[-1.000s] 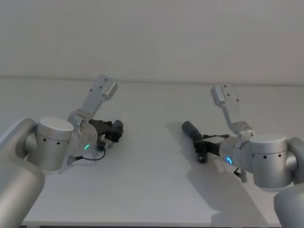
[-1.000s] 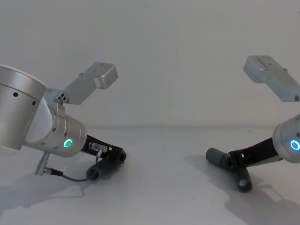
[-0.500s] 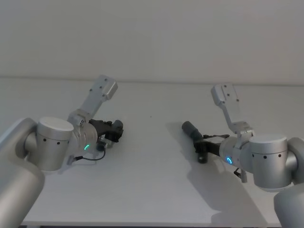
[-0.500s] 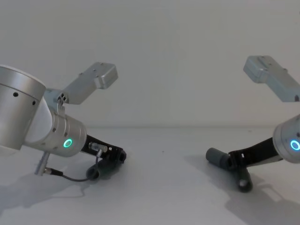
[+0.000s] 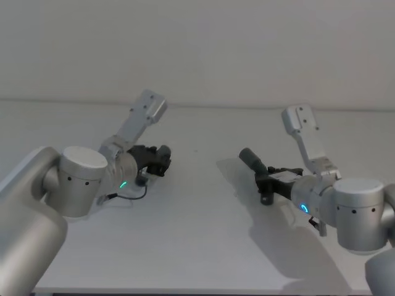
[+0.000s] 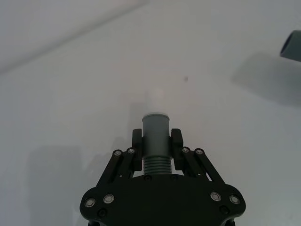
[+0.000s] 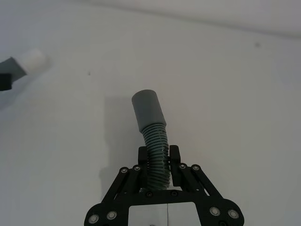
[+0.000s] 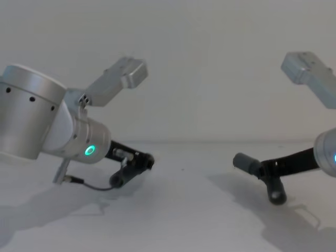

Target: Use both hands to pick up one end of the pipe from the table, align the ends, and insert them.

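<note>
Across the white table [image 5: 197, 243], the two arms reach in from opposite side edges, well apart. Toward the left edge, the left gripper [image 6: 156, 136] is clenched on the left pipe piece [image 6: 155, 165] at its smooth cuff. The smooth cuff [image 6: 155, 128] juts past the fingertips toward the table's middle. Toward the right edge, the right gripper [image 7: 159, 155] is clenched on the right pipe piece [image 7: 157, 141], at the ribs. Its open cuff [image 7: 148, 109] is angled toward the far edge and the table's middle.
</note>
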